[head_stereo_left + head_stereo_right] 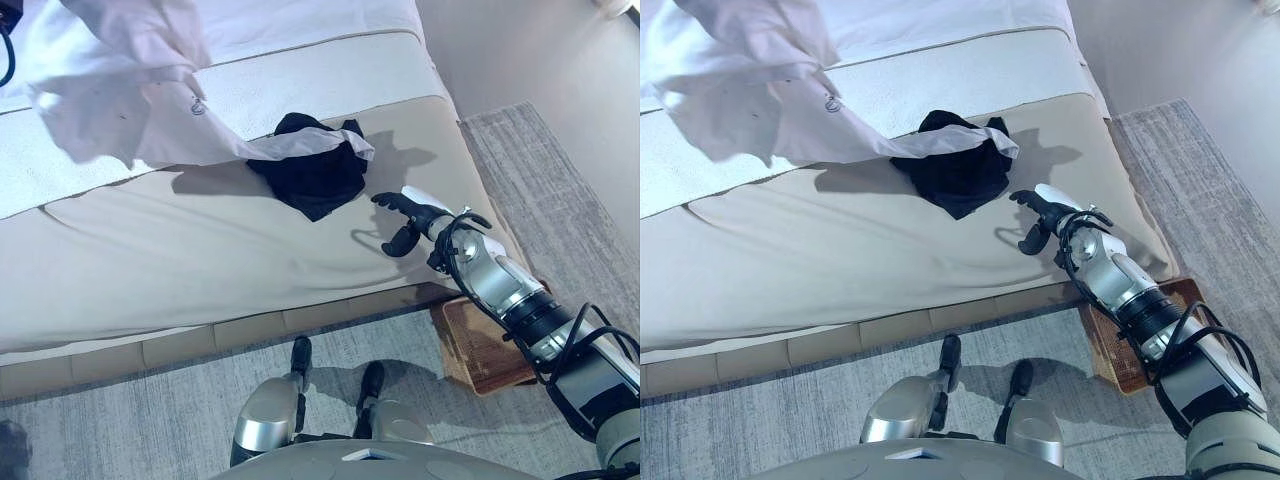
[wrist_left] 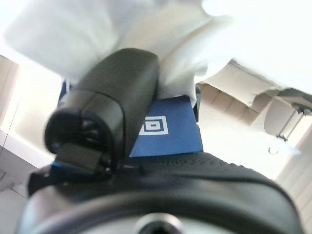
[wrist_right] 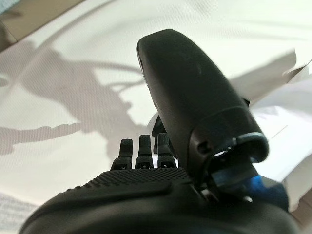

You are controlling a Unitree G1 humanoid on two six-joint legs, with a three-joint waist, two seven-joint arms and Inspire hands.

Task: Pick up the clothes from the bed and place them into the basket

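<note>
One black garment (image 1: 312, 170) on bed (image 1: 200, 250), just beyond empty right robot hand (image 1: 408, 222)

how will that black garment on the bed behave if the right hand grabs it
Probably floppy: the black garment lies crumpled in soft folds on the bed. Likely light, barely denting the cover. The white shirt overlaps its edge, so the two may drag together.

R hand (image 1: 412, 222) reaches fwd, arm extended, fingers spread open, empty. L hand (image 2: 112, 102) clenched.
</note>
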